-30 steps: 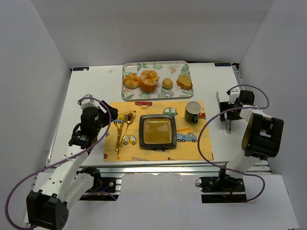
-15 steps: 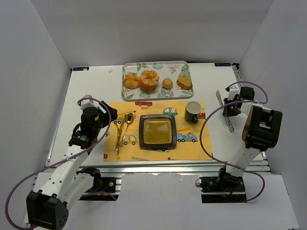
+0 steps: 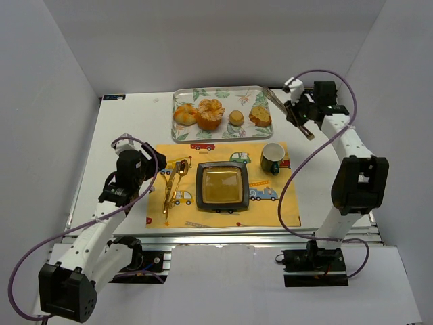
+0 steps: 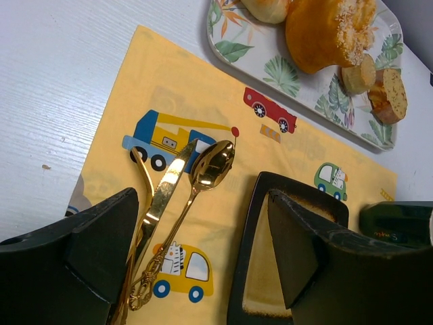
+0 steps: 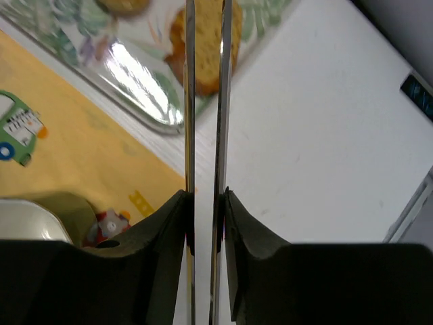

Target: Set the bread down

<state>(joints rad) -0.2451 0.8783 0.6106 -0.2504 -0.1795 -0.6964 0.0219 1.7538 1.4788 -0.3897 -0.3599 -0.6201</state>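
Observation:
Several breads lie on the floral tray (image 3: pixel 220 93): a bun (image 3: pixel 185 114), a large pastry (image 3: pixel 210 113), a small muffin (image 3: pixel 236 118) and a toasted slice (image 3: pixel 260 115). The dark square plate (image 3: pixel 201 186) sits on the yellow mat. My right gripper (image 3: pixel 302 112) is shut on metal tongs (image 3: pixel 284 107), whose tips reach over the tray's right end. In the right wrist view the two tong blades (image 5: pixel 189 101) frame the toasted slice (image 5: pixel 206 61), with my right gripper (image 5: pixel 204 210) clamping both blades. My left gripper (image 4: pixel 203 250) stands open above the mat, holding nothing.
A gold fork, knife and spoon (image 3: pixel 172 186) lie on the mat left of the plate. A green cup (image 3: pixel 272 157) stands at the mat's right edge, below the tongs. White walls enclose the table on three sides.
My right gripper closed on the tongs at the table's right side, lifted them and swung up and left to the tray's right end. The left arm stayed still.

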